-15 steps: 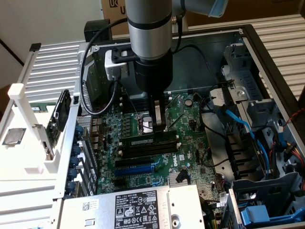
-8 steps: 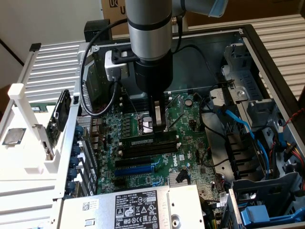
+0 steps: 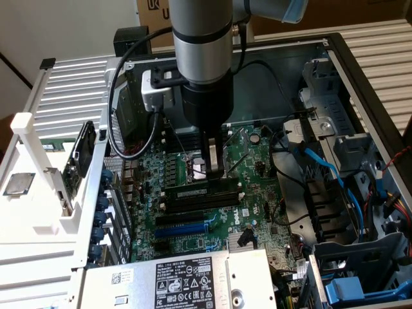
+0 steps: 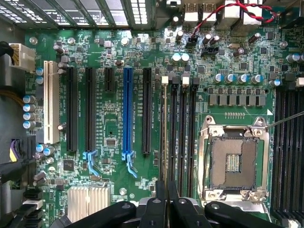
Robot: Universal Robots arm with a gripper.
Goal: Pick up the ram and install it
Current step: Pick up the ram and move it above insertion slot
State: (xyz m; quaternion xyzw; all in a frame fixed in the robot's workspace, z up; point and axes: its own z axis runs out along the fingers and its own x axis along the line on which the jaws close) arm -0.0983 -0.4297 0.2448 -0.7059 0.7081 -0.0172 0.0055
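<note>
My pincer point(image 3: 215, 172) hangs straight down at the middle of the exterior view: two slim dark fingers under a fat matte-black barrel and a brushed-metal arm tube. The fingers are pressed nearly together, pinching the ram point(image 3: 193, 191) by its upper edge. The ram is a thin, flat stick standing on edge, with dark chips and a small white label. It stretches from my fingers toward the exterior view's left.

It lies in line with the long black slots point(image 3: 205, 203) on the glossy green motherboard point(image 3: 251, 161). The square steel-framed processor socket point(image 3: 196, 168) is just above it in the frame, and the blue slot point(image 3: 187, 228) is lower down. Whether its lower edge is in a slot or just over one, I cannot tell.

From my wrist the ram point(image 4: 164, 133) shows edge-on as a narrow pale strip running out from between my fingertips point(image 4: 161, 190), with the pincer point(image 4: 166, 187) closed on it. It runs parallel to the ribbed black slots point(image 4: 183, 133) and between the blue slot point(image 4: 128, 109) and the socket point(image 4: 232, 161). A finned silver heatsink point(image 4: 89, 199) sits near my linkages.
</note>
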